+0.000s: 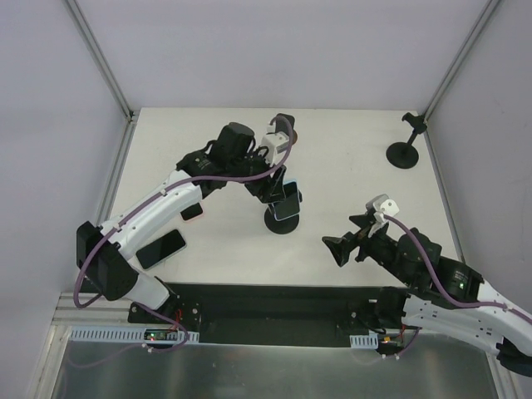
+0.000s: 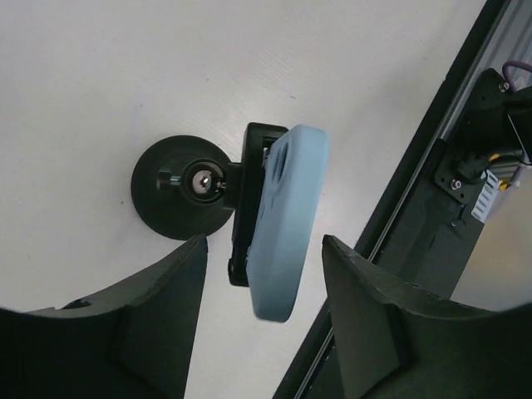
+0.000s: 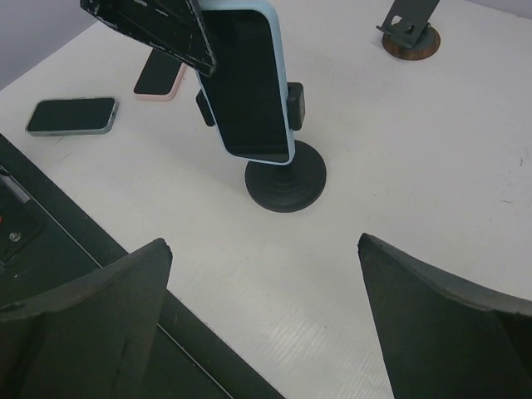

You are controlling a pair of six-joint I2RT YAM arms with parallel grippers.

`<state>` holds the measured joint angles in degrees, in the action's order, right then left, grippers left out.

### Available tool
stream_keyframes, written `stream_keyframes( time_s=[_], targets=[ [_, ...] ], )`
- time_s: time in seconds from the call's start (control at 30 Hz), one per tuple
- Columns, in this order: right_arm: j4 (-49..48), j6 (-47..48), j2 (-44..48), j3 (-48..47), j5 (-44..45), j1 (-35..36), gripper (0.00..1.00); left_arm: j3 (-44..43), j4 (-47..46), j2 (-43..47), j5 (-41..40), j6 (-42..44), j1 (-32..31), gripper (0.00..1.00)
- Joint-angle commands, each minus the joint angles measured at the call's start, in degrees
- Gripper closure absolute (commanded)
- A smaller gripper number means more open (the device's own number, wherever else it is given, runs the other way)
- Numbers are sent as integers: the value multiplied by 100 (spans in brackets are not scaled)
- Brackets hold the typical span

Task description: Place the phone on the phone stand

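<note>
With left gripper (image 2: 264, 245) spread astride the phone (image 2: 287, 216) on the mid-tabletop stand (image 2: 179, 187), could clip it loose when lifting; right gripper (image 3: 264, 243) spread, well apart.

Robotics lab cell: white table (image 1: 349, 158), aluminium frame posts (image 1: 100, 58), plain grey walls (image 1: 274, 50).
</note>
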<state>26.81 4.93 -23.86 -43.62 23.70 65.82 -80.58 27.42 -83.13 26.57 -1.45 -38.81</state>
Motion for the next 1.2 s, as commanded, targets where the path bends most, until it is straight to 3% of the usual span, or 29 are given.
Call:
stream_keyframes(
  time_s=[0.0,0.1,0.13,0.27,0.3,0.57,0.6,0.63,0.77,0.9,1.03,1.17],
  targets=[
    [97,-62,215,37,-164,1,3,-388,71,-228,-116,260,-311,48],
    [88,-53,267,72,-217,-8,3,-538,71,-414,-424,260,-329,77],
    [97,-53,294,90,-217,1,3,-556,71,-423,-546,260,-329,100],
    [193,-53,311,73,-200,-8,3,-494,62,-125,-1600,347,-259,100],
    [228,-53,311,20,-208,-8,3,-512,70,41,-1663,339,28,100],
    [369,-53,75,-244,-348,1,3,-1328,246,351,-856,689,2366,100],
    [404,-71,13,-287,-392,1,3,-1468,299,185,-768,734,2613,100],
    [439,-132,-127,-366,-419,-8,3,-1783,343,70,-558,726,3276,100],
    [527,-247,-400,-542,-621,1,3,-2620,746,-580,558,996,4431,100],
    [580,-229,-672,-701,-630,-8,3,-3182,852,-1229,1226,1568,5084,100],
    [659,25,-848,-885,-455,-69,3,-4691,1397,-2276,2167,1675,5752,100],
    [773,298,-1024,-1044,-410,-341,3,-5477,1652,-3006,2151,1744,6025,100]
  ],
)
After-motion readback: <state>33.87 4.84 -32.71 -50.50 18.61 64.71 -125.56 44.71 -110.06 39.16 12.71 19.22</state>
